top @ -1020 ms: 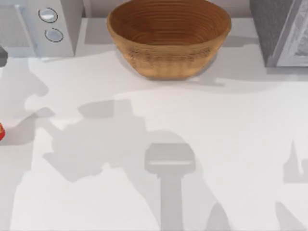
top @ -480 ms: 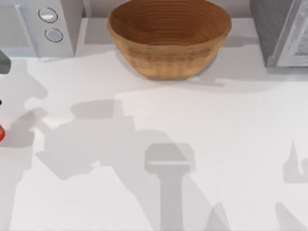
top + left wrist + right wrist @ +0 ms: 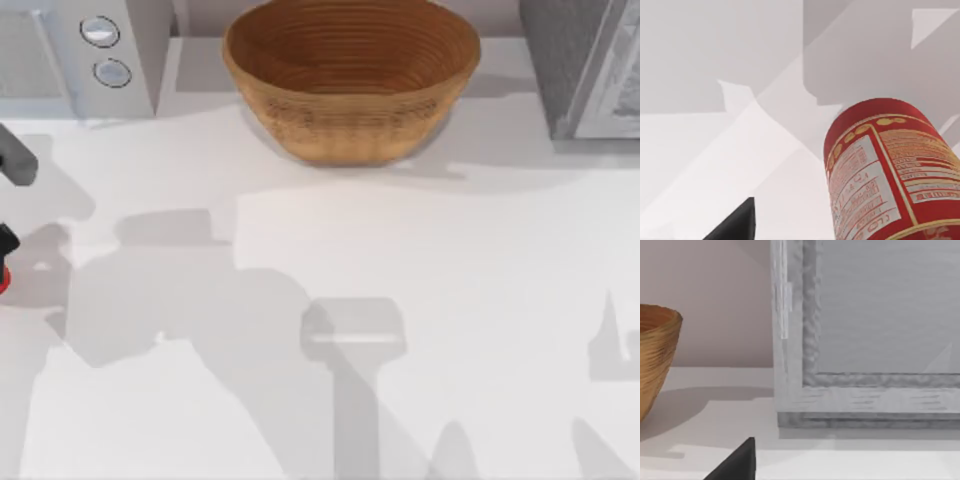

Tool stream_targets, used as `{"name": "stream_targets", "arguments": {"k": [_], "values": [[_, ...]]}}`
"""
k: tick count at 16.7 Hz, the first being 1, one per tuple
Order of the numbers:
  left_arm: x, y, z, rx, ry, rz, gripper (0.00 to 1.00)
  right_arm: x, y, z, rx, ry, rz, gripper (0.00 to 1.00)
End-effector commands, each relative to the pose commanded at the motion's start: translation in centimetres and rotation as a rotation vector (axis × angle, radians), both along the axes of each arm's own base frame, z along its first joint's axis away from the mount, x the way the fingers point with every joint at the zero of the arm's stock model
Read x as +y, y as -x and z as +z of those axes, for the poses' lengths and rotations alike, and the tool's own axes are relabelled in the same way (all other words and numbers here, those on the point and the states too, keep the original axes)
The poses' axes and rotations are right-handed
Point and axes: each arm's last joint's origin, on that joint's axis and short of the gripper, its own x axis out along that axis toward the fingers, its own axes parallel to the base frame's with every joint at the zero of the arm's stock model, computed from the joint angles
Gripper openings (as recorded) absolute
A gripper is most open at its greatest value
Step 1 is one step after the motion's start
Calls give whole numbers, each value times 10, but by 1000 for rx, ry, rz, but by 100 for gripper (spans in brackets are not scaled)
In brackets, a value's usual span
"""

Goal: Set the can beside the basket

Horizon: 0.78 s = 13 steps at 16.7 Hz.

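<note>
So the can (image 3: pixel 885 175) is way out at the table's left edge, barely a red sliver in the top view, with my left gripper (image 3: pixel 8 240) right over it. Can't tell if the fingers are open or clamped yet. It's a stiff little cylinder, probably light and slick, so I'd grab it mid-body across the label. The basket (image 3: pixel 350 80) sits at the back centre, with loads of bare table (image 3: pixel 450 300) in front and a microwave (image 3: pixel 90 55) to its left. Right arm's parked.
</note>
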Motion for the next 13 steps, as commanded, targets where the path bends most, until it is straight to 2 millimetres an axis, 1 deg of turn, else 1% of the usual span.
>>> {"name": "stream_targets", "arguments": {"k": [1,13], "values": [[0,0,0,0,0,0,100,0,0,0,0,0,0,100],[0,0,0,0,0,0,10,0,0,0,0,0,0,100]]}}
